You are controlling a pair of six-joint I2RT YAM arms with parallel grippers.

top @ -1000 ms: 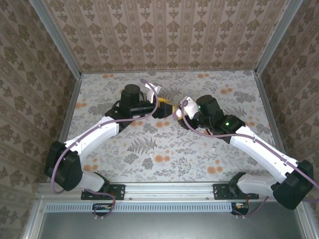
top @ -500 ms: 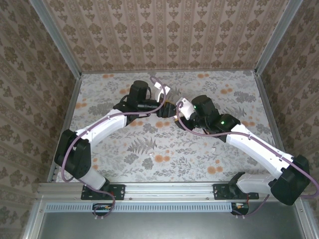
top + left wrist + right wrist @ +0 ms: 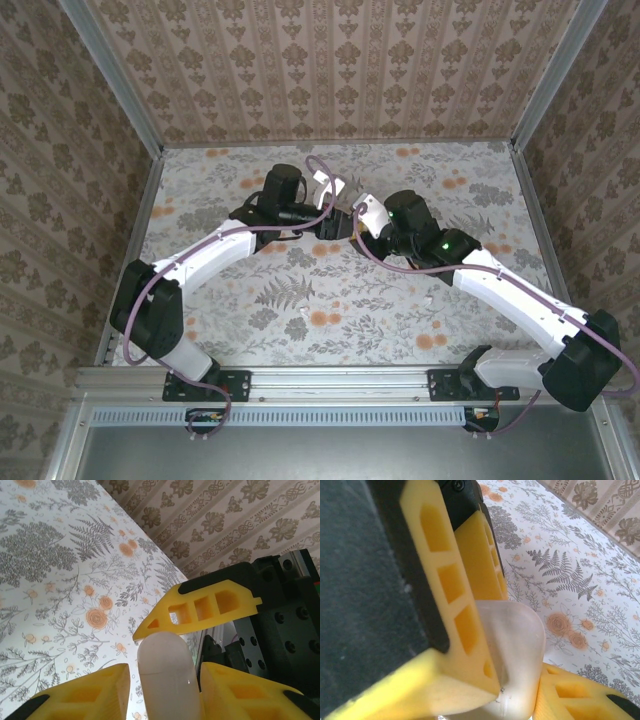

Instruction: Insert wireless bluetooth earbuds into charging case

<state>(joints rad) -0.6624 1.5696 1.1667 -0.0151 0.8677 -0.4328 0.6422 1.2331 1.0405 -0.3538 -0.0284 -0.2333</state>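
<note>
Two hands meet over the far middle of the floral desk (image 3: 250, 300), left hand (image 3: 337, 222) and right hand (image 3: 353, 226) tip to tip. The charging case (image 3: 165, 665), glossy white, sits between them. Left wrist view: the left hand's yellow fingers (image 3: 235, 692) are closing on either side of the case, with one finger of the right hand crossing just above it. Right wrist view: the right hand is clamped on the same case from the other end. Lid open or closed, cannot tell.
</note>
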